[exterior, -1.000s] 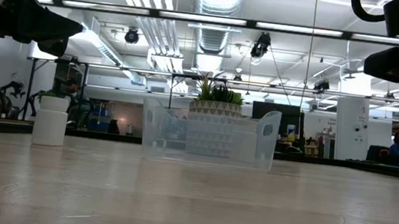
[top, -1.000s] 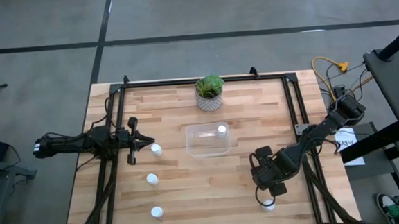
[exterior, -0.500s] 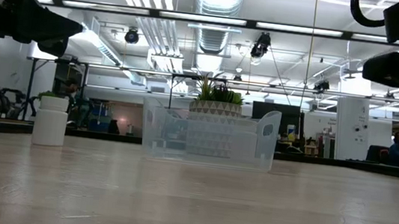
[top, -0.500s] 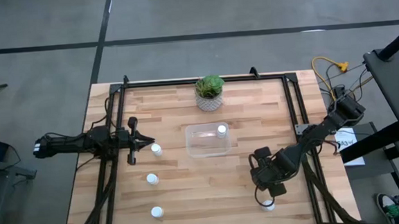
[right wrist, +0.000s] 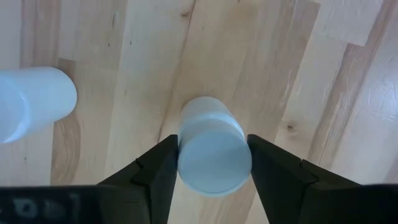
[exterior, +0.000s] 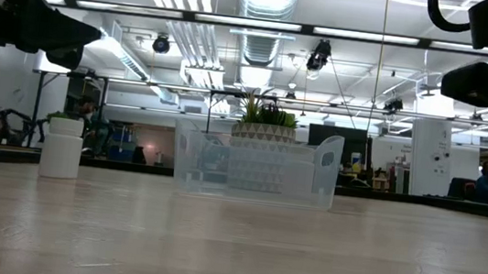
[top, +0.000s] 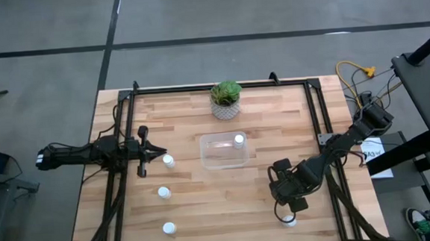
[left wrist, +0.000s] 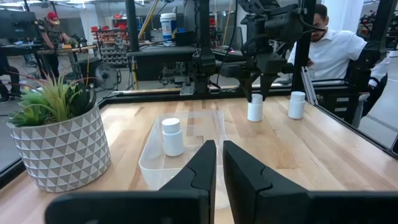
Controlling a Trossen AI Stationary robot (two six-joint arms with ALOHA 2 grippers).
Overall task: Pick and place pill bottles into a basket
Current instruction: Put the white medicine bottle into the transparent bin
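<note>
Leftmost, the left gripper (top: 157, 149) waits with fingers pressed together, near a pill bottle (top: 168, 161); two more bottles stand nearer the front edge. Centre, the clear tray (top: 225, 161) holds one bottle (top: 239, 140). Rightward, the right gripper (right wrist: 211, 163) hangs closed on the cap of an upright bottle (right wrist: 213, 149), long axis vertical. Both wrist views show that grip and a neighbouring bottle (right wrist: 31, 102); overhead, the arm hides most of it.
</note>
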